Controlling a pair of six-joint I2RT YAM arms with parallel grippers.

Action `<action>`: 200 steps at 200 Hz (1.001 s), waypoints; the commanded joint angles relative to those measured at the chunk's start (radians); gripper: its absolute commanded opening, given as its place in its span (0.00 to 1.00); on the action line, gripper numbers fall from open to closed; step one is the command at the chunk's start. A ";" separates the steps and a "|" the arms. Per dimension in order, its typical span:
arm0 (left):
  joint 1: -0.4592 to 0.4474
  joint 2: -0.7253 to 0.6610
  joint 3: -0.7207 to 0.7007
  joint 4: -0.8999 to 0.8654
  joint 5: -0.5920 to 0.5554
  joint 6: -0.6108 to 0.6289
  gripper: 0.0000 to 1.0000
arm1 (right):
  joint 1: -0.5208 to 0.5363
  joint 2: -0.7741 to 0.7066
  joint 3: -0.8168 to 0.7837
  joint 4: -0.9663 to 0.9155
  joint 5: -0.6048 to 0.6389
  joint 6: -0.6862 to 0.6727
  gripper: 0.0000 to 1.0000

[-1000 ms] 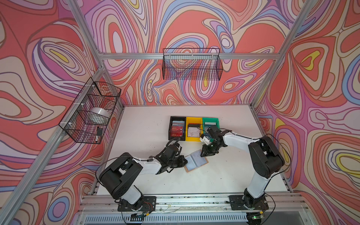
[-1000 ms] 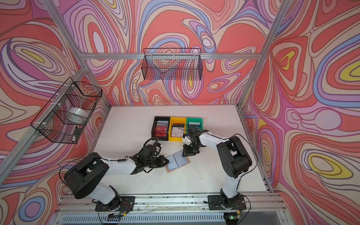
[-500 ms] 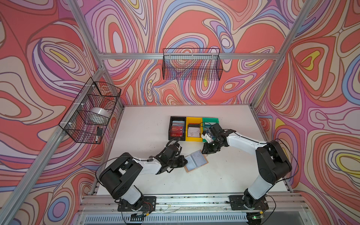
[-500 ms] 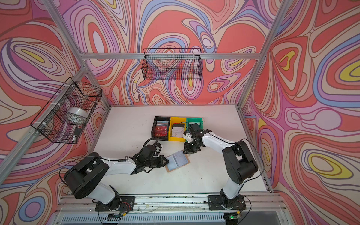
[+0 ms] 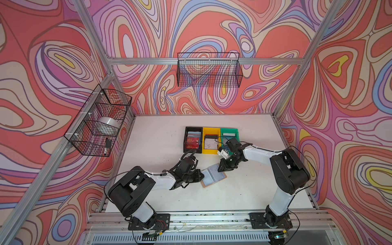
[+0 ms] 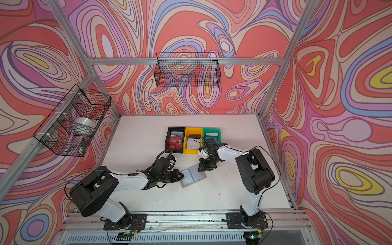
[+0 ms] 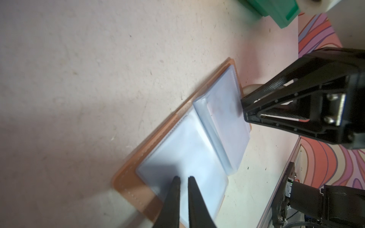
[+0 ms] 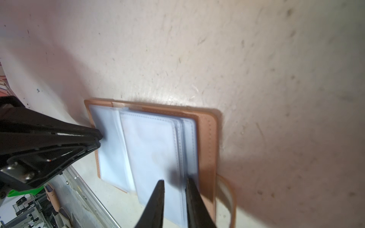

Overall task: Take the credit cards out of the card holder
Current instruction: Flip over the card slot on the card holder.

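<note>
The tan card holder (image 5: 212, 175) (image 6: 193, 175) lies open on the white table, its clear bluish sleeve pages (image 7: 189, 150) (image 8: 152, 150) facing up. I cannot make out a card inside the sleeves. My left gripper (image 5: 202, 176) (image 7: 183, 178) rests its tips on the page nearest it, jaws a narrow slit apart with nothing between them. My right gripper (image 5: 219, 169) (image 8: 175, 181) stands open over the opposite page's edge, by the snap tab (image 8: 227, 193). Credit cards lie in the bins: red ones (image 5: 193, 143), a white one (image 5: 210, 145).
Black (image 5: 186, 129), yellow (image 5: 210, 129) and green (image 5: 230, 129) bins stand in a row just behind the holder. Wire baskets hang on the left wall (image 5: 99, 123), holding a tape roll (image 5: 109, 123), and on the back wall (image 5: 209, 72).
My right gripper has moved a little over the holder's far corner while its elbow swung out and back. Left arm and holder have stayed put.
</note>
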 commanded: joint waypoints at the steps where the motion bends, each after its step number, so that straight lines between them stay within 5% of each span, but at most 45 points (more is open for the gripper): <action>1: -0.005 0.010 -0.003 -0.048 -0.027 -0.010 0.13 | 0.005 0.022 -0.012 0.015 -0.008 -0.004 0.23; 200: -0.004 0.011 -0.016 -0.036 -0.027 -0.016 0.12 | 0.029 -0.057 0.029 0.002 -0.180 -0.002 0.24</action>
